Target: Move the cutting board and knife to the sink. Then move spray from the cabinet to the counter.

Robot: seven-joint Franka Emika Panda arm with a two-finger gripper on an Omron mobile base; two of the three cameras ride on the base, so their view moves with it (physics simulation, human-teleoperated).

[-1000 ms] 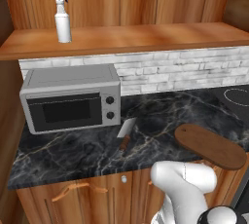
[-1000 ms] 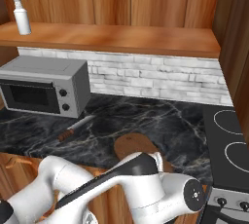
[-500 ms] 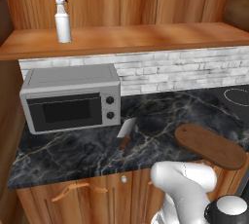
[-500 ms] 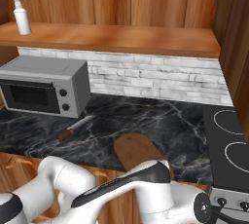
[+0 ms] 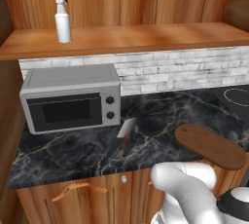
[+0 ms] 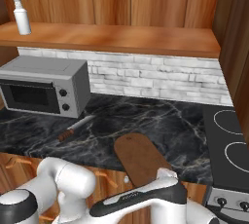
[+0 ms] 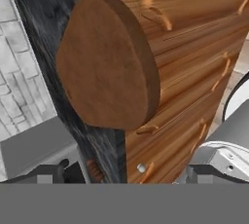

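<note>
The cutting board [image 5: 210, 145] lies at the near right of the surface [image 5: 87, 152], one rounded end jutting past the front edge, untouched. The knife [image 5: 126, 134] rests left of it, just before the microwave [image 5: 71, 98]. My arm has swung lower in the last second, and my hand now looks at the board's overhanging end [image 7: 104, 62]. My jaws stand wide apart, empty. The spray [image 5: 62, 15] waits on the cabinet [image 5: 146, 35].

Kitchen, microwave [image 5: 73, 99] on black marble counter [image 5: 73, 155], stovetop [image 6: 228, 145], wooden cupboards [image 5: 87, 198], brick backsplash [image 6: 160, 79]
</note>
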